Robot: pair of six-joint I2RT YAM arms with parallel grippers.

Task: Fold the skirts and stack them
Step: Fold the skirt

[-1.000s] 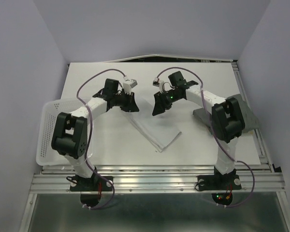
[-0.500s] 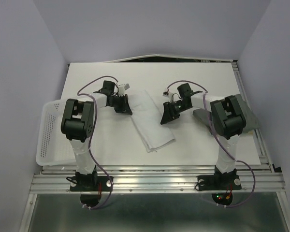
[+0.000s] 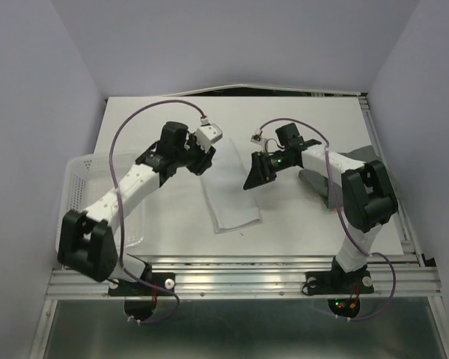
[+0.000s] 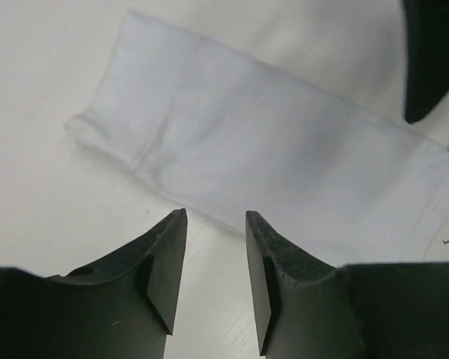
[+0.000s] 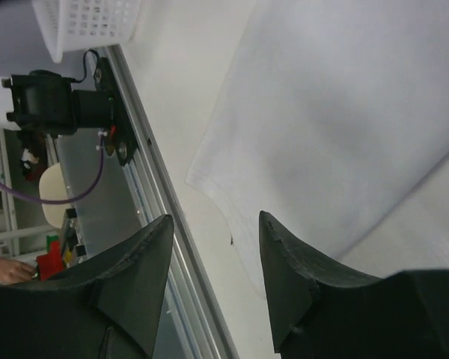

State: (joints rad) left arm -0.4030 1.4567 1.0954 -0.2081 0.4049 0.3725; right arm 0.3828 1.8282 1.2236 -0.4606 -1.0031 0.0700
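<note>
Centrally, folded white skirt (image 3: 232,194), left end effector (image 4: 214,217), right end effector (image 5: 215,218)

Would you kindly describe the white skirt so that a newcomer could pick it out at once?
On the white table, look between the left gripper and the right gripper. The white skirt lies there, folded into a flat narrow oblong. Unlike the grey object to its right and the slatted basket at the left edge, it is plain white cloth.
</note>
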